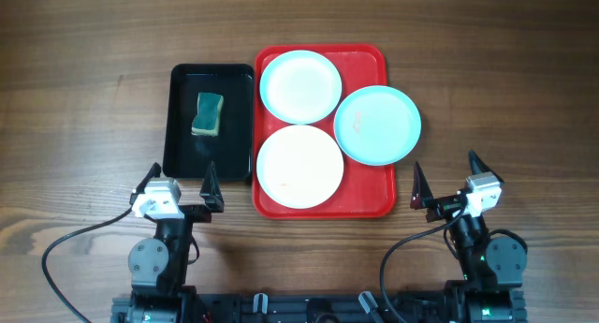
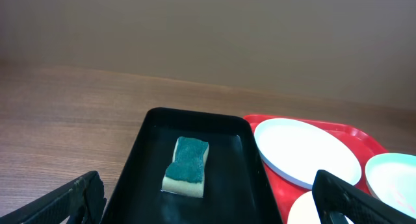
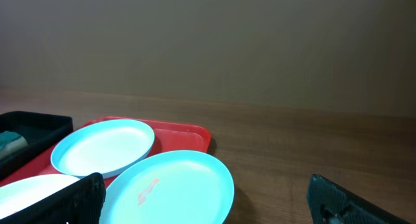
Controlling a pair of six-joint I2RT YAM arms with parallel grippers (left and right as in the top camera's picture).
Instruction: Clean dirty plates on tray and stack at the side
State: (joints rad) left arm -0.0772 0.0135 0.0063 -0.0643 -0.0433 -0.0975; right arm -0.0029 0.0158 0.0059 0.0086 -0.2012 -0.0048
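Note:
Three plates rest on the red tray (image 1: 370, 203). A white plate (image 1: 300, 86) lies at the back, another white plate (image 1: 299, 167) at the front. A light aqua plate (image 1: 377, 125) with a faint orange smear overhangs the tray's right rim. My left gripper (image 1: 180, 183) is open and empty, near the front of the black tray. My right gripper (image 1: 447, 178) is open and empty, right of the red tray's front corner. In the right wrist view the aqua plate (image 3: 172, 185) lies just ahead of the open fingers (image 3: 208, 201).
A narrower black tray (image 1: 182, 154) stands left of the red tray and holds a green-topped sponge (image 1: 209, 114). The sponge also shows in the left wrist view (image 2: 188, 165), ahead of the open fingers (image 2: 208, 201). Bare wooden table surrounds both trays.

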